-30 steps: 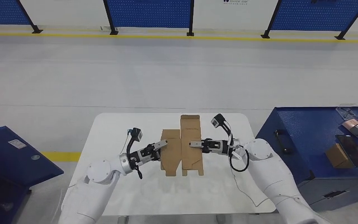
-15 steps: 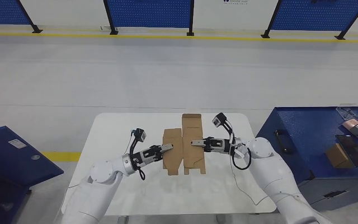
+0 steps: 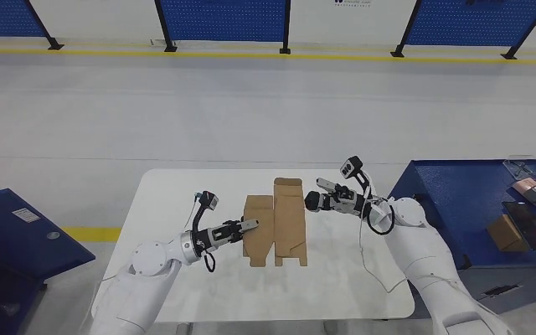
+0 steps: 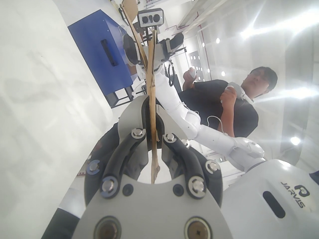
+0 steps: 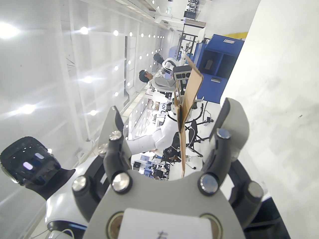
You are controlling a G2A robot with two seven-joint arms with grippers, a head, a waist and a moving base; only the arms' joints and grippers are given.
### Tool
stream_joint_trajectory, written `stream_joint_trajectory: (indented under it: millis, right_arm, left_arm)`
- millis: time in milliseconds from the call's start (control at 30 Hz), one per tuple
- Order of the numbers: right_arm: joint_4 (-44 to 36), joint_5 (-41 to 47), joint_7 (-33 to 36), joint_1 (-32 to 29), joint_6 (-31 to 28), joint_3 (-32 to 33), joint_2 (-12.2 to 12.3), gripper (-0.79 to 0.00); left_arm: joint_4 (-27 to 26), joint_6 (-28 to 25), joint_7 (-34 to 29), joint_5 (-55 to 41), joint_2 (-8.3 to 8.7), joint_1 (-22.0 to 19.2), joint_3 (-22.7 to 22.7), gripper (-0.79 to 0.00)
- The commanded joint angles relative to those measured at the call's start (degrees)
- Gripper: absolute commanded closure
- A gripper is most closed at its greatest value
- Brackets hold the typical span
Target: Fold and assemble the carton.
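A flat brown carton (image 3: 285, 226) lies unfolded over the middle of the white table (image 3: 176, 201), one long panel reaching toward the far side. My left gripper (image 3: 249, 224) is shut on the carton's left edge. The left wrist view has the cardboard (image 4: 152, 80) edge-on, pinched in that gripper (image 4: 150, 105). My right gripper (image 3: 311, 201) hovers open just off the carton's right edge. Seen from the right wrist, the carton (image 5: 187, 105) stands edge-on between its spread fingers (image 5: 231, 120), with gaps on both sides.
A blue cabinet (image 3: 469, 218) stands right of the table, with a small cardboard box (image 3: 507, 232) on it. Another blue cabinet (image 3: 33, 243) stands at the left. Bare tabletop lies on either side of the carton and toward me.
My right gripper has let go of the carton's middle, opened and drawn back to the right. My left gripper has closed on the carton's left edge, and the carton has shifted slightly right.
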Motion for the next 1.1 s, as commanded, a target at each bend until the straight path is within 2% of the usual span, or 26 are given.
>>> stream_joint_trajectory:
  millis: [0,33,100,167,200,233,267,600,800,833,900,933,967,1000,1067]
  right_arm:
    - [0.6,-0.1,0.4,0.5,-0.1,-0.5,-0.2,-0.523]
    - [0.8,-0.2,0.4,0.6,-0.3,-0.8,-0.4,-0.391]
    - [1.0,-0.6,0.5,0.8,-0.7,-1.5,-0.7,-0.345]
    - [0.9,-1.1,0.2,0.9,-1.3,-2.1,-0.9,-0.243]
    - [0.9,-1.5,0.1,0.9,-1.6,-2.3,-1.0,-0.179]
    - [1.0,-1.8,0.1,1.0,-1.9,-2.5,-1.1,-0.022]
    - [1.0,-2.0,0.0,1.0,-2.1,-2.6,-1.2,0.0]
    - [0.4,-3.0,0.9,0.9,-5.6,-2.4,-1.3,0.0]
    - [-1.8,-1.5,-1.0,0.0,-8.6,-0.7,-1.1,0.0]
    - [-2.7,-1.0,-1.2,-0.4,-8.7,-0.3,-1.0,0.0]
    - [-3.7,0.0,-1.4,-0.8,-9.0,0.4,-0.9,0.0]
    - [-3.7,0.0,-1.4,-0.8,-9.0,0.4,-0.9,0.0]
    - [-3.7,0.0,-1.4,-0.8,-9.0,0.4,-0.9,0.0]
    - [-3.7,0.0,-1.4,-0.8,-9.0,0.4,-0.9,0.0]
    - [-3.7,0.0,-1.4,-0.8,-9.0,0.4,-0.9,0.0]
  left_arm:
    - [-0.4,-2.4,-0.4,1.3,0.16,0.3,-0.1,0.0]
    - [-0.6,-3.3,-0.3,1.8,0.23,0.4,-0.1,0.0]
    - [-0.9,-4.5,-0.3,2.4,0.31,0.7,0.0,0.0]
    - [-0.9,-4.7,0.1,3.0,0.4,0.7,0.0,0.0]
    - [-0.9,-4.7,0.6,3.5,0.43,0.7,0.0,0.0]
    - [-0.9,-4.7,0.9,3.8,0.44,0.7,0.1,0.0]
    - [-0.9,-4.7,1.2,4.0,0.44,0.7,0.2,0.0]
    - [-0.5,-4.3,1.7,5.3,0.65,0.2,1.1,0.0]
    - [-0.5,-4.7,2.2,5.2,0.77,0.2,1.3,0.0]
    - [-0.4,-4.7,2.3,5.0,0.82,0.2,1.2,-0.037]
    - [-0.4,-4.9,2.1,5.3,0.96,0.2,1.0,0.0]
    - [-0.4,-4.9,2.0,5.0,1.03,0.3,0.9,-0.135]
    - [-0.3,-4.8,2.8,4.6,1.09,0.5,0.5,-0.554]
    - [-0.5,-4.9,3.0,4.2,1.14,0.5,0.3,-0.785]
    - [-0.5,-4.5,2.6,3.2,1.32,0.7,-0.2,-0.785]
